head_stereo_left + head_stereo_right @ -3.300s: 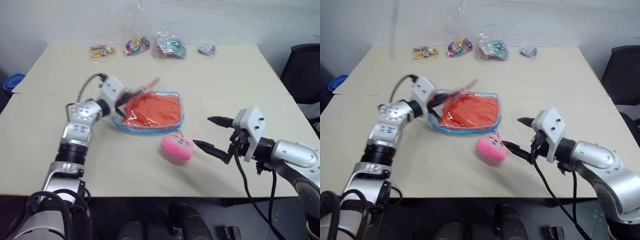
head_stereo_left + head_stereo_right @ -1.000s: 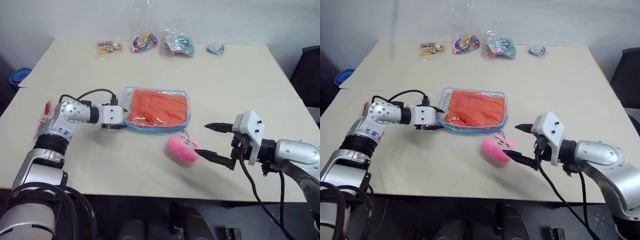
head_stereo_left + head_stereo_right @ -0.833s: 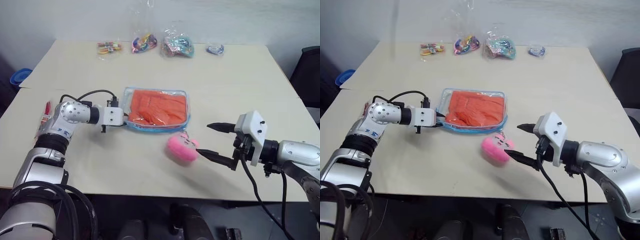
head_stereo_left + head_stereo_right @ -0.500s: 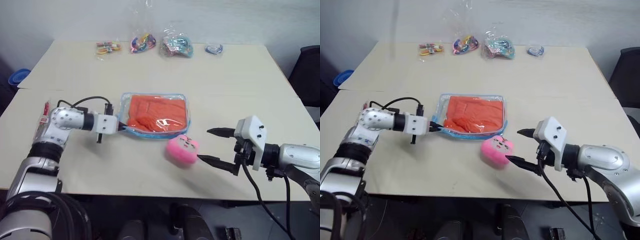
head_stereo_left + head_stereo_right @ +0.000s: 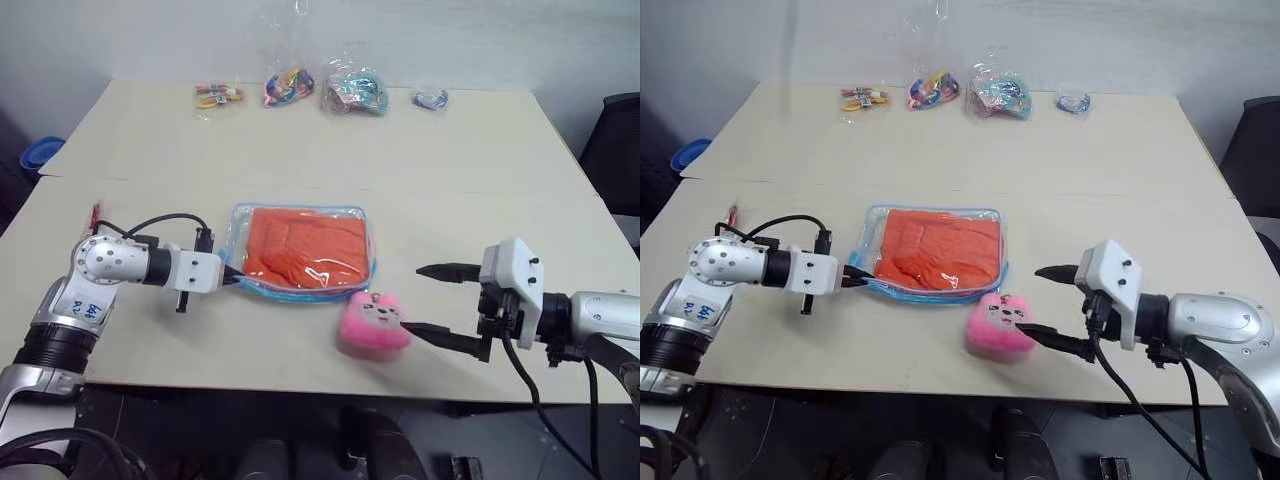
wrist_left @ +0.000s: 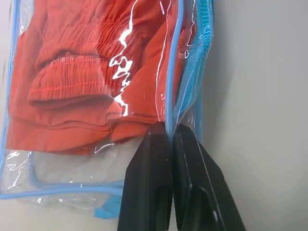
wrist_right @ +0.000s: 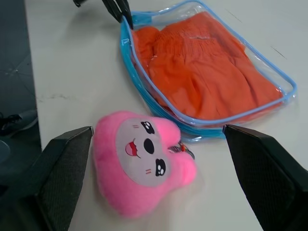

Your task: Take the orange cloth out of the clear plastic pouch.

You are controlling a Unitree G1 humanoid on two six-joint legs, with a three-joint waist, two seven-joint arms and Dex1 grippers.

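Pouch point(image 5: 300, 248) edge pinched in left end effector point(image 5: 232, 272).

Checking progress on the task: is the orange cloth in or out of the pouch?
In: the orange cloth lies behind the clear plastic pouch's film and blue edging.

Glossy clr plastic pouch point(image 5: 300, 252), plush charm point(image 5: 373, 325).

Silver-grey metal arms here, each ending in a white boxy wrist block. Left gripper point(image 5: 234, 277) and right gripper point(image 5: 432, 301) both carry slim black pointed fingers, with black cables looping behind each wrist.
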